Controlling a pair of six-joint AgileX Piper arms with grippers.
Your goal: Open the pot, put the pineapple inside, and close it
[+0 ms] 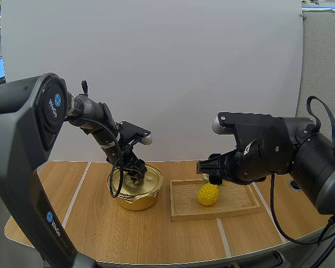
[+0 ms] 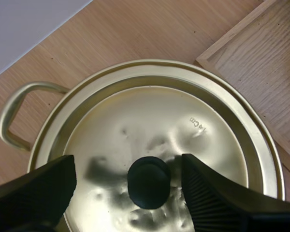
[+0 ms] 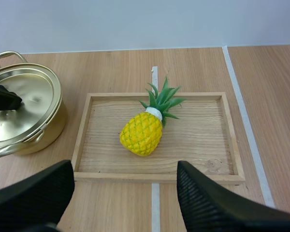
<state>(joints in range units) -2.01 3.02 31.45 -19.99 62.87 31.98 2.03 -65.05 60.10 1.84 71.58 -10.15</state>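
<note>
Table (image 1: 100, 223) bears lidded pot (image 1: 137, 198); left gripper (image 2: 128, 164) straddles knob (image 2: 149, 181); pineapple (image 3: 141, 134) in tray (image 3: 203, 140).

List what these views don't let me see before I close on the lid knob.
Pot contents: the lid covers them in every view.
Knob: in the high view, behind the left pincer.
Pineapple crown: in the high view, largely behind the right pincer.
Tray, far right corner: in the high view, behind the right arm.
Pot's side: in the right wrist view, cut off by the picture's edge.
</note>
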